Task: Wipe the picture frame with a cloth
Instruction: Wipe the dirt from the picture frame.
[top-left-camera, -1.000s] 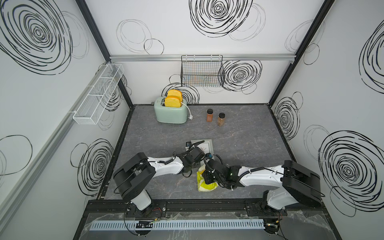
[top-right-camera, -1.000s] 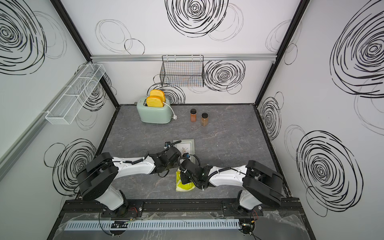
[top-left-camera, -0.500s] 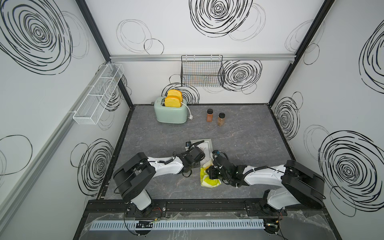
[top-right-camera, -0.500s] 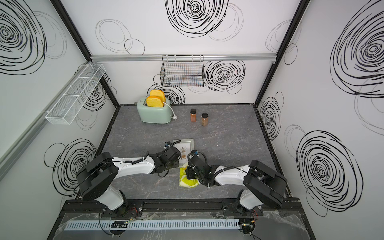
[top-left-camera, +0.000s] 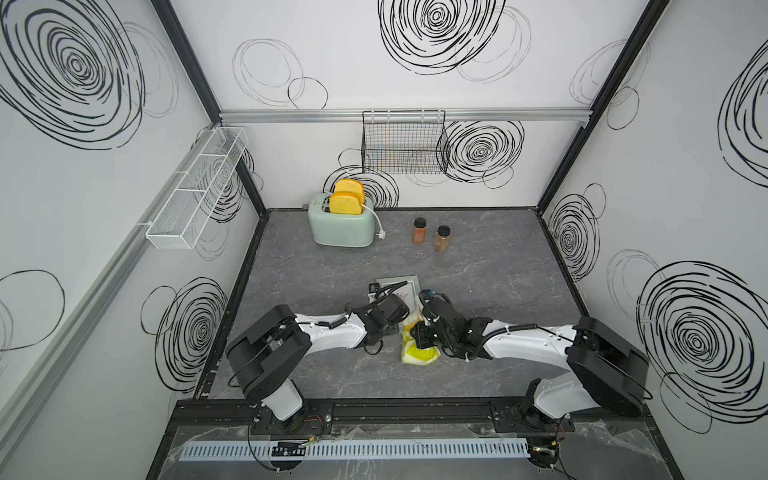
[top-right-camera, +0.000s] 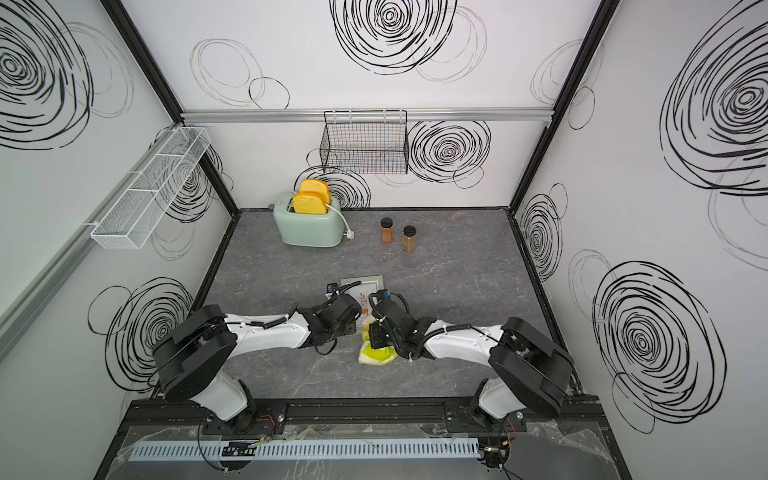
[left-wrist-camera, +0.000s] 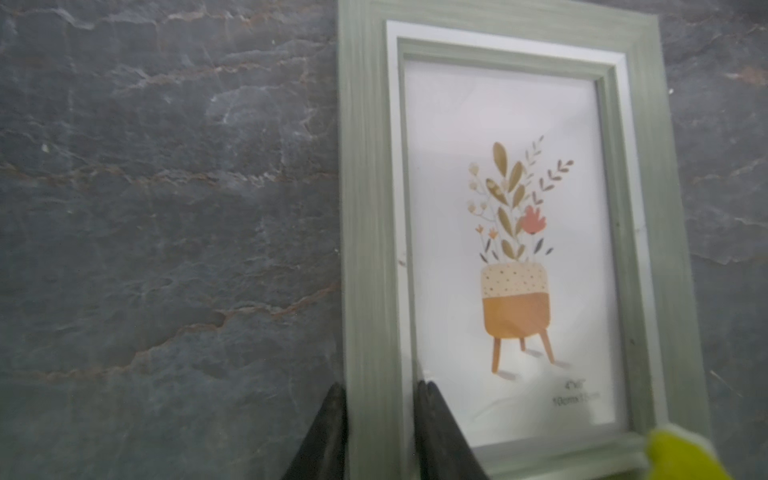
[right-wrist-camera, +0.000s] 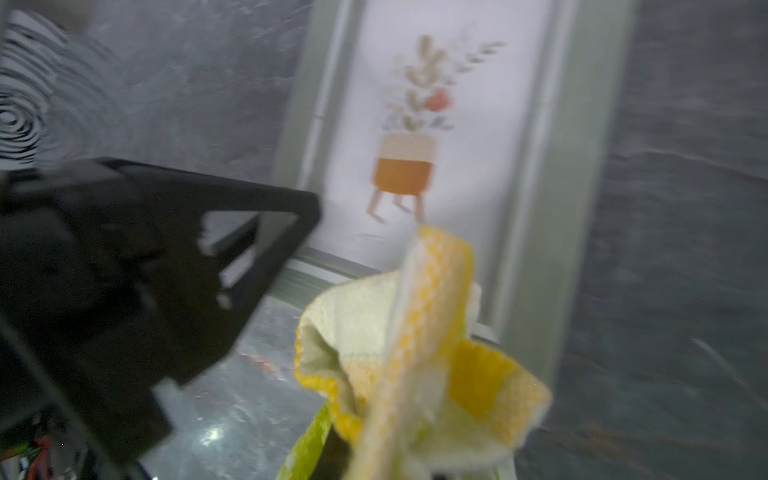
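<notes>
Flat on the table, picture frame (left-wrist-camera: 515, 257) long axis toward toaster (top-left-camera: 340, 226), left jaws pinching its side rail, right jaws pinching cloth (right-wrist-camera: 419, 353).

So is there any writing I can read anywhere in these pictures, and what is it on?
Picture frame, on the print's corner, two small lines: the upper looks like "4"x6"", the lower starts "10cm x" and the rest is blurred.
Toaster, jars: no writing can be made out.

Grey marbled tabletop (top-left-camera: 478, 266) under toaster (top-left-camera: 340, 226), two spice jars (top-left-camera: 419, 231), picture frame (left-wrist-camera: 365, 208), apparently trailing cloth (top-left-camera: 419, 353).
</notes>
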